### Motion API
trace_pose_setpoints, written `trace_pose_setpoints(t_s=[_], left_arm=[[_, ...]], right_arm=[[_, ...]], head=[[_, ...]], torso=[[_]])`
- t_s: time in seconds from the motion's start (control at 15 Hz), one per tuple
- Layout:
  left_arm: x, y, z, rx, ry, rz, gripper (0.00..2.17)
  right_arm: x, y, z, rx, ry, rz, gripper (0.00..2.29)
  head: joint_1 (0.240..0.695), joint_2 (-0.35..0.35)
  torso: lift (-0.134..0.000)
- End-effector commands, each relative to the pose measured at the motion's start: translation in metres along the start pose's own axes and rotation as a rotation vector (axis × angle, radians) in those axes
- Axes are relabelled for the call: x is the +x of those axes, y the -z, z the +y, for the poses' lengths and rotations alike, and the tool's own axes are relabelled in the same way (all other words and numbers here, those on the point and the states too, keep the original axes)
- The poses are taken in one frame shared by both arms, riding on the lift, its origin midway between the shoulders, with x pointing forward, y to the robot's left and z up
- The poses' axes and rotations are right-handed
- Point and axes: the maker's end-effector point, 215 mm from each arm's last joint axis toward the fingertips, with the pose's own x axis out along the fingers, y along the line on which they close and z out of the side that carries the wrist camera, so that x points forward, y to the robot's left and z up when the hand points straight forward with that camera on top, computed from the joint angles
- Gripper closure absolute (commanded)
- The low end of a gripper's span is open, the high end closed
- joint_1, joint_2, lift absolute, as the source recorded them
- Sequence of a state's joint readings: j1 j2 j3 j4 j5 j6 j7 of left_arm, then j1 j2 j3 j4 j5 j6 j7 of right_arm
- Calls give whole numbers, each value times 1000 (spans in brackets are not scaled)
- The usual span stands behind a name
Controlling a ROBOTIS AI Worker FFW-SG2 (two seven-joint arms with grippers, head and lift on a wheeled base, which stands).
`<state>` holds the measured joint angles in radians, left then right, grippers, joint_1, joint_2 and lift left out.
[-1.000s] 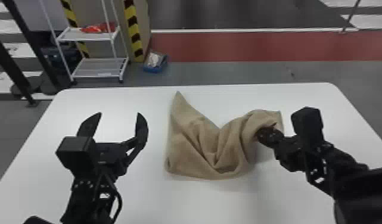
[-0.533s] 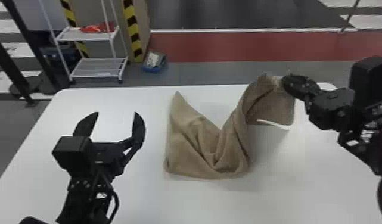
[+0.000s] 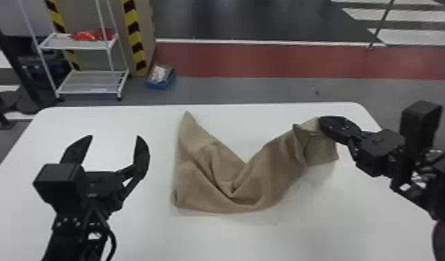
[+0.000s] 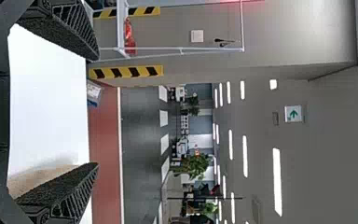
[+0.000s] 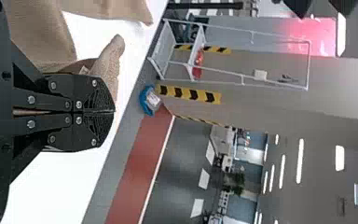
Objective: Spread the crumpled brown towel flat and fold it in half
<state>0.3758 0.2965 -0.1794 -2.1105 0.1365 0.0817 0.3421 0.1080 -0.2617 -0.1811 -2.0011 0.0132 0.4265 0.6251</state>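
Can't really make out the bit of towel (image 3: 211, 166) behind the right gripper (image 3: 322, 123), tbh. Can't follow the table (image 3: 232, 239) past the head view's bottom edge either.

White table (image 3: 232, 239); beyond it, grey floor (image 3: 249, 90) with a red band (image 3: 301, 60), a white rack (image 3: 89, 81) beside striped tape (image 3: 130, 20); farther off, probably a plant (image 4: 193, 165) and ceiling lights (image 4: 277, 182).

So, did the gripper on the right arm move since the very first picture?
Yes. Judged against the white table in the head view, the right gripper has moved toward the table's far right corner.
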Motion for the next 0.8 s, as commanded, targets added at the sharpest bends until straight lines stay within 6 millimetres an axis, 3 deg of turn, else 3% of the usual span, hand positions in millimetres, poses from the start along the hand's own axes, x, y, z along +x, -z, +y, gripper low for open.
trace_pose_setpoints(t_s=[0.0, 0.33, 0.73], left_arm=[[0, 1, -1, 0, 1, 2, 73], [2, 2, -7, 0, 7, 2, 73], [1, 5, -12, 5, 15, 6, 73]], right_arm=[[-15, 13, -14, -136, 5, -73, 1774], [-48, 76, -46, -150, 2, 35, 1774], [-59, 147, -47, -121, -17, 168, 1771]], head=[[695, -44], [695, -103], [695, -165]], torso=[[-125], [-125], [-125]])
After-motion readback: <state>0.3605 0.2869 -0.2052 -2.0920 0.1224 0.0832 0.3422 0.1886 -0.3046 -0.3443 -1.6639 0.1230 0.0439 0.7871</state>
